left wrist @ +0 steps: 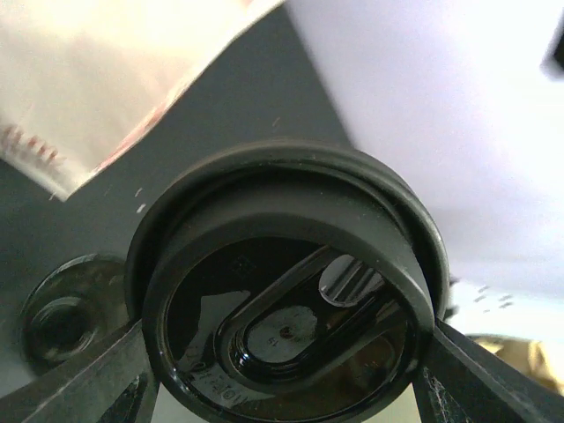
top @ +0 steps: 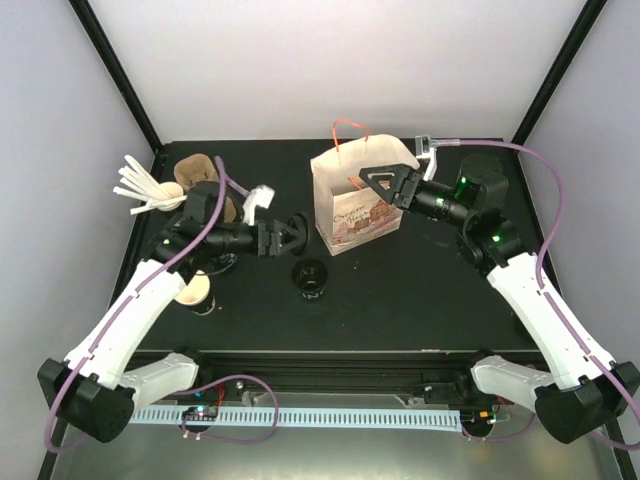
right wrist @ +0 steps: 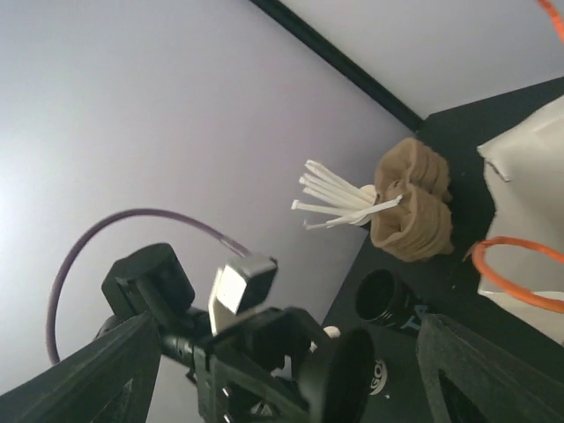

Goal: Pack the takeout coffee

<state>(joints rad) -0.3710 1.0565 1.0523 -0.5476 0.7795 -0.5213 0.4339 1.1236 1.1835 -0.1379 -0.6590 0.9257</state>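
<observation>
Now reaches level toward paper bag (top: 352,218) with left gripper (top: 288,234) clamped on black lid (left wrist: 282,339); hovers at bag's top with right gripper (top: 385,183) spread apart.

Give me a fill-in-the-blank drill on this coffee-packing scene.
1. The left gripper is shut on a black ____.
2. The right gripper hangs over the bag with its jaws ____.
3. The bag's handles are ____ in colour.
4. The stirrers are ____ in colour.
Missing words: lid; open; orange; white.
</observation>
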